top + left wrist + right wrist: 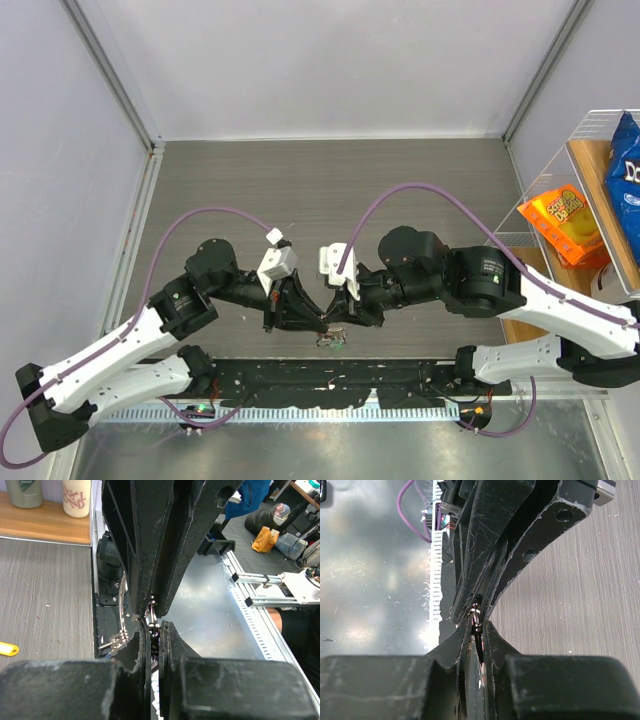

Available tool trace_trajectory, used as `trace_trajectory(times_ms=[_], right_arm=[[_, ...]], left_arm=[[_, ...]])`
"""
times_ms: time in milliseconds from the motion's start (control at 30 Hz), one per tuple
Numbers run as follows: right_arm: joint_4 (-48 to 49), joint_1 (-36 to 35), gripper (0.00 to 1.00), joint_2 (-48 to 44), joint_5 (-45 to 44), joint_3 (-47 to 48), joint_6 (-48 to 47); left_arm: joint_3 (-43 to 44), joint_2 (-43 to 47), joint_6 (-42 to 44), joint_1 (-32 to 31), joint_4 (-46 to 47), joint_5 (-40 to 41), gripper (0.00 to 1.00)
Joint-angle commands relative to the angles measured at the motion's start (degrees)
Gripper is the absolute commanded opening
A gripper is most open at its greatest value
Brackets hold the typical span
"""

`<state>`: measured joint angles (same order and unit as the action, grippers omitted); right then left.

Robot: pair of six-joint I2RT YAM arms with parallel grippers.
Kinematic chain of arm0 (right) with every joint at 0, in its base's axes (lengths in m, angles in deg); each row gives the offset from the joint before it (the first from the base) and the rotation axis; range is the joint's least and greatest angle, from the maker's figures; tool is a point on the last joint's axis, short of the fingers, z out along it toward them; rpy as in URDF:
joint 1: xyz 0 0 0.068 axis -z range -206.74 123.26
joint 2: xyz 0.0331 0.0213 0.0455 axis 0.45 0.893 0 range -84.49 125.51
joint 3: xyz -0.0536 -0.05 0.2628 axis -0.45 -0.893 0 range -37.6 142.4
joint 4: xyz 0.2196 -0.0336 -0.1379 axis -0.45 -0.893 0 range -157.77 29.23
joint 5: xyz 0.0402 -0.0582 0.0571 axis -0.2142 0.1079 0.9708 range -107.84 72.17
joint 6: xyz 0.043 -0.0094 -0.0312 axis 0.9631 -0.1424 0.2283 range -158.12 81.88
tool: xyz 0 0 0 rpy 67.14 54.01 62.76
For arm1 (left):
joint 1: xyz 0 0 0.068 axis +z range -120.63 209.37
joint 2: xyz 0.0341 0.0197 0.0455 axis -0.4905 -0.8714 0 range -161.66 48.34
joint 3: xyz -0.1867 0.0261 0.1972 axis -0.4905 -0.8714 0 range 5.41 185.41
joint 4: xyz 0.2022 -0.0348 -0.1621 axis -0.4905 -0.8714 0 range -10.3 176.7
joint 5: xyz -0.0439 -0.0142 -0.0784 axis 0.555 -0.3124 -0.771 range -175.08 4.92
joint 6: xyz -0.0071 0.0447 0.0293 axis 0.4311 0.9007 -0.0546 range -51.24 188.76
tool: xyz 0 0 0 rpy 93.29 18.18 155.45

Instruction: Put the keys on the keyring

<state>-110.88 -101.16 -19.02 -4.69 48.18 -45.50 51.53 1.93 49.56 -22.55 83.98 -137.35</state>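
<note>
Both grippers meet tip to tip high over the table's near edge. The left gripper (pixel 322 322) (pixel 156 628) is shut, with a bit of silver wire, the keyring (pixel 152 623), pinched at its tips. My right gripper (pixel 336 322) (pixel 478 626) is shut too, and the same keyring (pixel 476 613) shows edge-on at its tips. A thin dark strip runs down between the right jaws; I cannot tell what it is. A small bunch with a green head (pixel 331 342) hangs under the tips, likely keys. A yellow key (pixel 8 649) lies alone on the table.
A wire rack with an orange snack bag (pixel 562 226) and a blue bag (pixel 624 160) stands at the right. Two bottles (pixel 76 497) sit on a wooden shelf. A metal plate (pixel 215 615) and a perforated rail (pixel 300 410) run along the near edge.
</note>
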Motion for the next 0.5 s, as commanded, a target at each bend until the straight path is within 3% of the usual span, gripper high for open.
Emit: trace_trajectory(times_ms=[0,467], right_arm=[[4.5,-0.2,0.06,-2.6,0.4,1.8,0.5],[8.0,-0.2,0.09,-8.3,0.1,-4.1,2.5]], left_arm=[[2.4,-0.1,2.1,0.1,-2.2,3.2,0.0],[-1.8,6.4,-0.7,0.1,8.9,3.8,0.0]])
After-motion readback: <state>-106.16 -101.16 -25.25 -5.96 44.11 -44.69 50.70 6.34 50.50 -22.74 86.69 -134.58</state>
